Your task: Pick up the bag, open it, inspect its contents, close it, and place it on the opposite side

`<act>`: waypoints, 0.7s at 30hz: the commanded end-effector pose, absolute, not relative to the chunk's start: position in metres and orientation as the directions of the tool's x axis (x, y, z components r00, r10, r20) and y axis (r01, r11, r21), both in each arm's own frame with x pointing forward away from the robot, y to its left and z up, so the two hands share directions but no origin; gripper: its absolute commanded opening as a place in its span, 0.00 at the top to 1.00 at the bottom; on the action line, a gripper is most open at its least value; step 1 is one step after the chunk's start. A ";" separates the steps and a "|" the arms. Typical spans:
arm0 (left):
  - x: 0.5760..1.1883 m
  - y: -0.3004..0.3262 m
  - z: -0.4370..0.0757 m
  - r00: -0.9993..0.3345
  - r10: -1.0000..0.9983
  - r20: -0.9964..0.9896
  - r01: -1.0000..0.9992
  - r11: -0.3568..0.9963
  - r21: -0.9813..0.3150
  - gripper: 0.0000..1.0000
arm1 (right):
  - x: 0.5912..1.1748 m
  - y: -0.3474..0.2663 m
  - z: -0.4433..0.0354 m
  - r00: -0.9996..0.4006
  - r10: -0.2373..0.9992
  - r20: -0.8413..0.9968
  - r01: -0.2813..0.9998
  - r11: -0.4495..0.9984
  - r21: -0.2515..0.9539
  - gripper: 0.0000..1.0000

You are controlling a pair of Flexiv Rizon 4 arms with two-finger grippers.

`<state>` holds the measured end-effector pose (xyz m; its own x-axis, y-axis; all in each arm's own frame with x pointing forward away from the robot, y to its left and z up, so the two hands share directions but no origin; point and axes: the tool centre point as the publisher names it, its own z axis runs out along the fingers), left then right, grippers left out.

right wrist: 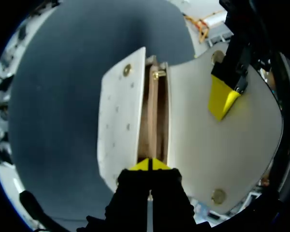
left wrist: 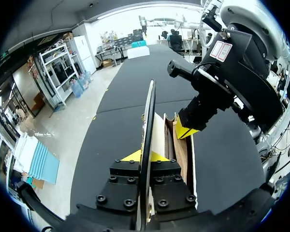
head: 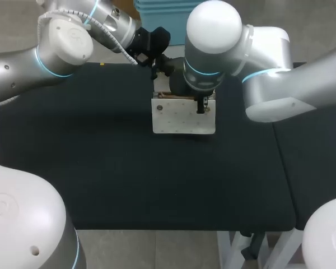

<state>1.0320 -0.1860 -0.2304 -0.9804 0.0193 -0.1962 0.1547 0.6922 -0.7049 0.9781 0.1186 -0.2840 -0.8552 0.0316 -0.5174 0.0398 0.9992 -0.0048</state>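
Head view: the white bag [head: 183,116] stood on the black counter [head: 101,168], under both jaws.

Left wrist view: the left jaws were clenched on its raised flap [left wrist: 149,116]. A label [left wrist: 221,50] on the right arm [left wrist: 246,67] was unreadable.

Right wrist view: the right jaws pinched the bag's brown inner panel [right wrist: 153,121].

White dotted bag [head: 182,120], brown inside; black table [head: 101,168]

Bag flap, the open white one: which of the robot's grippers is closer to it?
Left. The left gripper clamps the flap edge; the right gripper sits at the bag mouth beside it.
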 end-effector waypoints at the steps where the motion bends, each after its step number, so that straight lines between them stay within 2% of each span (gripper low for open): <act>1: 1.026 -0.184 -0.231 -0.978 0.001 -0.211 0.155 0.679 -0.717 1.00 | 0.964 0.117 -0.288 -0.846 0.036 -0.531 0.041 0.999 0.003 1.00; 8: 1.017 -0.184 -0.228 -0.974 0.023 -0.225 0.183 0.666 -0.724 1.00 | 0.964 0.120 -0.297 -0.857 0.033 -0.515 0.037 0.999 0.002 1.00; 21: 1.001 -0.188 -0.219 -0.955 0.060 -0.292 0.252 0.684 -0.684 1.00 | 0.983 0.116 -0.279 -0.814 0.059 -0.577 0.073 0.997 -0.002 1.00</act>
<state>1.0067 -0.1875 -0.2219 -0.9556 0.0665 -0.2872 0.2543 0.6789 -0.6888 0.9835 0.1132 -0.2795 -0.8195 0.0561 -0.5703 0.0695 0.9976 -0.0017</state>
